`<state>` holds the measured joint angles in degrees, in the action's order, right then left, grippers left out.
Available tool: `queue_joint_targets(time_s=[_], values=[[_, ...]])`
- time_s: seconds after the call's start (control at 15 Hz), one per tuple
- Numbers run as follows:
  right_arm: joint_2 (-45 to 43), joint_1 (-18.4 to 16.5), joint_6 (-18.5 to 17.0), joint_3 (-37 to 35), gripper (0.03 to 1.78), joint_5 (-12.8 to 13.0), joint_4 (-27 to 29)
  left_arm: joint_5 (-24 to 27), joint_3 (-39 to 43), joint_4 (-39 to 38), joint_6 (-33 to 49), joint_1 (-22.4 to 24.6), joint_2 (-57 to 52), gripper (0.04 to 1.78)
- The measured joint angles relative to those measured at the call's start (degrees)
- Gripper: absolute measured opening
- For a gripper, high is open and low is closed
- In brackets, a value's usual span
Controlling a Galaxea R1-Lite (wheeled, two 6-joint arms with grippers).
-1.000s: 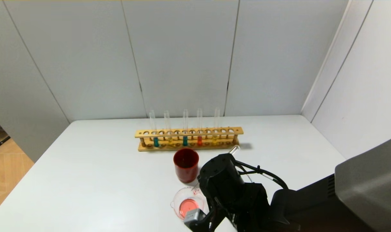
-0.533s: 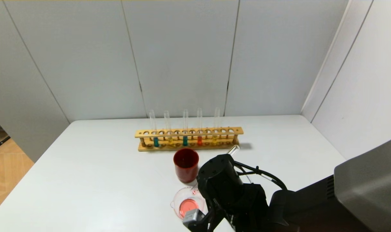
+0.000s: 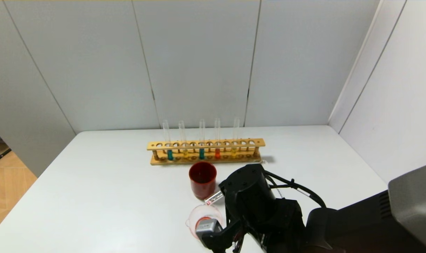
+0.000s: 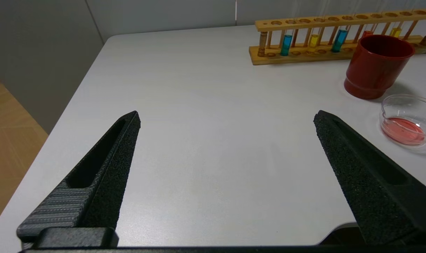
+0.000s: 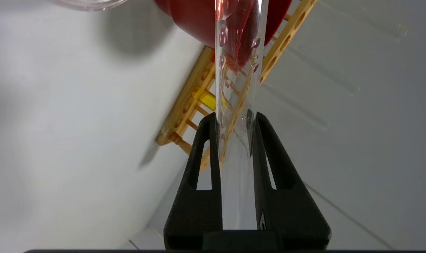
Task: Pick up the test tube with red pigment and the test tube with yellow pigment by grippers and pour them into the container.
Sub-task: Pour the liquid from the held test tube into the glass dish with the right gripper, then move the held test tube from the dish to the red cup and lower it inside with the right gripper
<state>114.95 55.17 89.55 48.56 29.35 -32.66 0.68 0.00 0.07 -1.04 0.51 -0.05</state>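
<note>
My right gripper (image 5: 235,119) is shut on a clear test tube (image 5: 239,70) that carries only red droplets on its wall. In the head view the tube's open end (image 3: 214,198) sticks out from my right arm (image 3: 248,202), just above the far rim of the container (image 3: 198,215), a low glass beaker with red liquid in it. A test tube with red pigment (image 3: 217,153) and two with yellow pigment (image 3: 185,153) (image 3: 234,151) stand in the wooden rack (image 3: 205,144). My left gripper (image 4: 227,117) hangs open over bare table near the front left, holding nothing.
A dark-red cup (image 3: 202,179) stands between the rack and the beaker, close to the held tube. Two teal tubes (image 3: 170,154) also stand in the rack. Walls close the back and right of the white table (image 3: 104,182).
My right arm has risen slightly and turned. The tube's open end has lifted off the beaker's inside, and its round end no longer shows behind the wrist.
</note>
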Motion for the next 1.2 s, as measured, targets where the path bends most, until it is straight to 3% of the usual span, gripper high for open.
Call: queue_joint_targets(time_s=[0.27,0.47,0.67,1.0,1.2], values=[[-1.28,-0.09,-11.03,-0.32,0.28,-2.86,-2.71,0.02,0.0,0.0,0.0,0.0,0.0,1.75],[-0.94,-0.02,-20.87,-0.44,0.28,-6.81,-6.84,0.02,0.0,0.0,0.0,0.0,0.0,1.75],[-0.65,0.17,-30.24,-0.49,0.28,-7.08,-9.13,0.0,0.0,0.0,0.0,0.0,0.0,1.75],[-1.74,1.35,-53.98,0.21,0.28,-6.64,-10.61,0.02,0.0,0.0,-0.01,0.0,0.0,1.75],[-2.43,1.35,-67.97,0.32,0.28,-6.24,-18.36,0.0,0.0,0.0,-0.01,0.0,0.0,1.75]])
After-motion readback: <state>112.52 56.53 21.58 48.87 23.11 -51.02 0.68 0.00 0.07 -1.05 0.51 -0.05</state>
